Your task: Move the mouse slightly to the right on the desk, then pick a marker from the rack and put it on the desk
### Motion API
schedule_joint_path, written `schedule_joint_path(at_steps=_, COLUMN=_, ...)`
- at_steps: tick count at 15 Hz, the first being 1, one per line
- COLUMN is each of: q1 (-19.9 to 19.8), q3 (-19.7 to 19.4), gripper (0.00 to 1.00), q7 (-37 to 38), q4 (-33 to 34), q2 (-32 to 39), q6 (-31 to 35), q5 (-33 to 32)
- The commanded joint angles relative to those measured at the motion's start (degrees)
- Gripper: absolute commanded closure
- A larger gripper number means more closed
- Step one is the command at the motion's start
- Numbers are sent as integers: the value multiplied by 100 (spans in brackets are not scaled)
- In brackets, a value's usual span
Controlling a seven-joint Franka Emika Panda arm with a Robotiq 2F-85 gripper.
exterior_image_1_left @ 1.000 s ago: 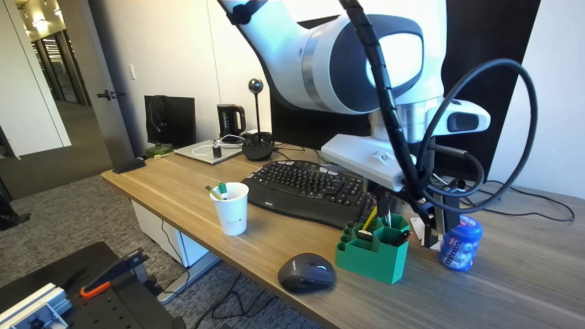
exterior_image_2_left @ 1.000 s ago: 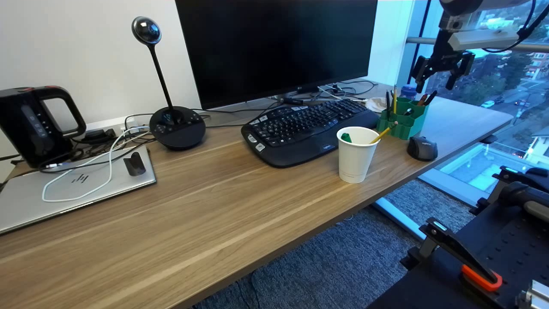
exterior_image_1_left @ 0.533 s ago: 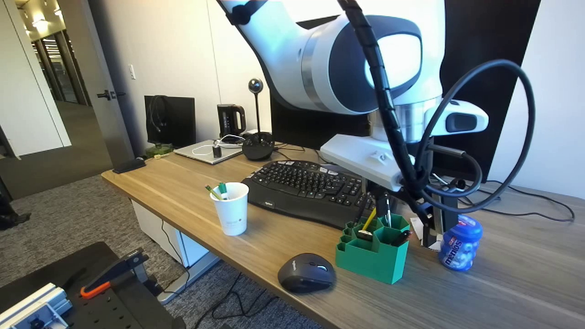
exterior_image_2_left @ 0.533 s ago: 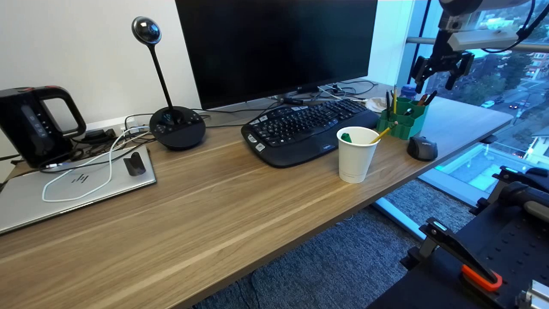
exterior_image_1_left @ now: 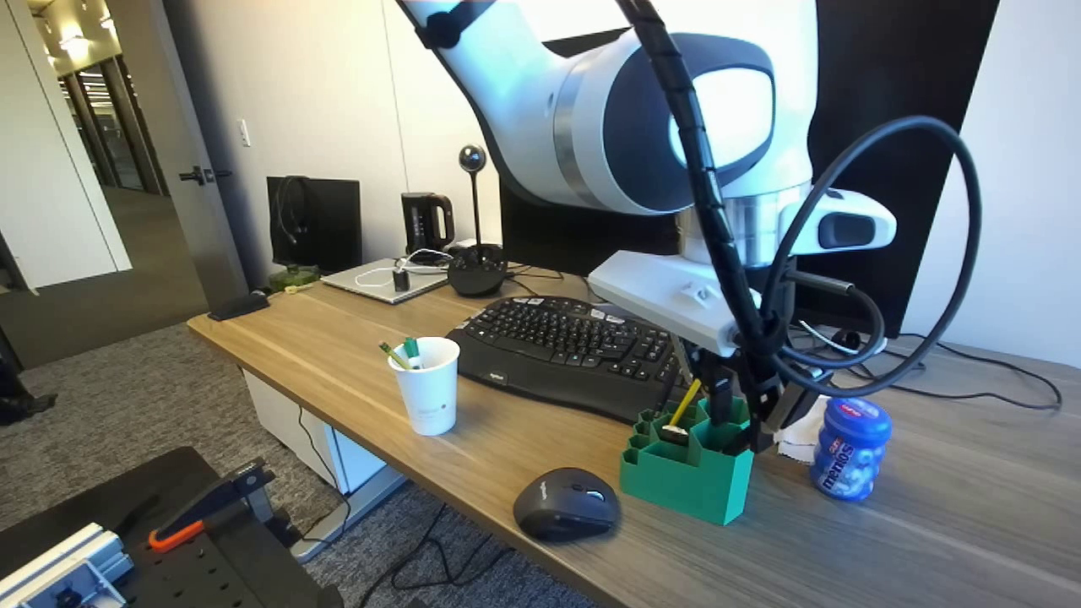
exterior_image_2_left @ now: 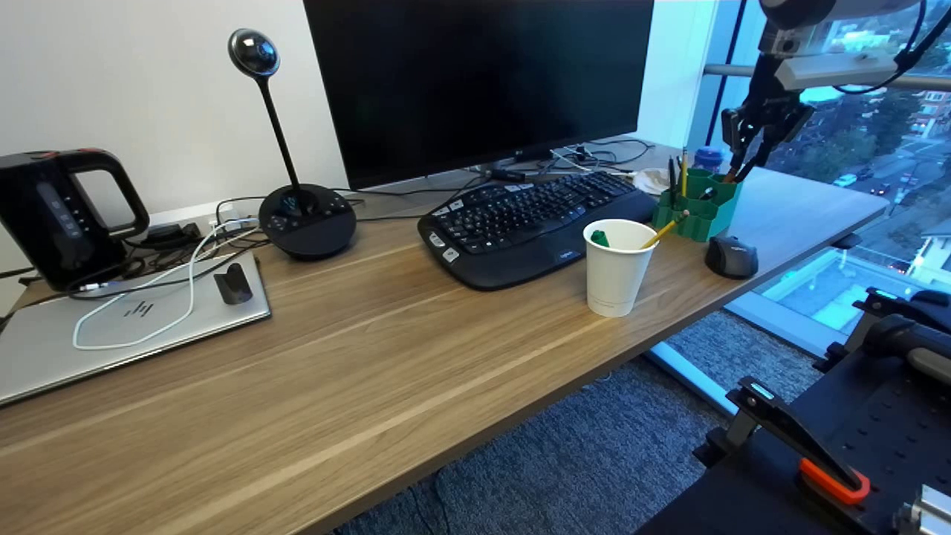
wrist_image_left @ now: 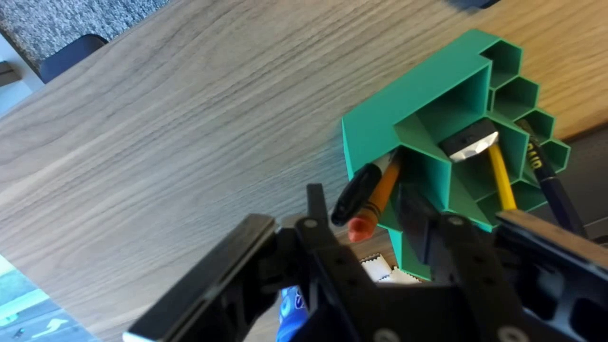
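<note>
The dark mouse lies near the desk's front edge, beside the green rack; both exterior views show them. From one rack compartment a black-capped marker and an orange one with a reddish end lean out together in the wrist view. My gripper is lowered over that compartment, its jaws partly closed, one finger on either side of the pair. Gaps still show beside the markers, more clearly on the right finger's side. In an exterior view the gripper hides most of the two markers.
A blue candy jar stands close to the gripper, with white wrappers near the rack. A yellow-handled tool and a dark pencil also rise from the rack. A keyboard and a white cup are nearby.
The fingers have drawn closer together around the markers. The arm has shifted slightly left and down in an exterior view. Mouse and rack have not moved.
</note>
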Motion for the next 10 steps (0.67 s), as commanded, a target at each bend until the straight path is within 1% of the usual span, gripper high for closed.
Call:
schedule_joint_path(at_steps=1, q1=-71, q3=96, gripper=86, q7=-141, q4=-148, q2=-164, q6=-18, q5=120)
schedule_joint_path(at_steps=2, q1=-70, q3=97, gripper=95, q7=-141, q4=-155, q2=-161, q6=-17, q5=119)
schedule_joint_path(at_steps=3, q1=-72, q3=101, gripper=99, q7=-144, q4=-157, q2=-163, q6=-20, q5=123)
schedule_joint_path(at_steps=4, q1=-72, q3=112, gripper=96, q7=-147, q4=-151, q2=-203, q6=-23, q5=134)
schedule_joint_path(at_steps=5, q1=-76, q3=125, gripper=96, q7=-157, q4=-168, q2=-228, q6=-22, q5=142)
schedule_joint_path(at_steps=6, q1=-79, q3=139, gripper=100, q7=-163, q4=-169, q2=-257, q6=-20, q5=152)
schedule_joint_path(at_steps=7, q1=-82, q3=148, gripper=96, q7=-173, q4=-182, q2=-272, q6=-22, q5=158)
schedule_joint_path(at_steps=10, q1=-83, q3=173, gripper=96, q7=-192, q4=-211, q2=-308, q6=-16, q5=171)
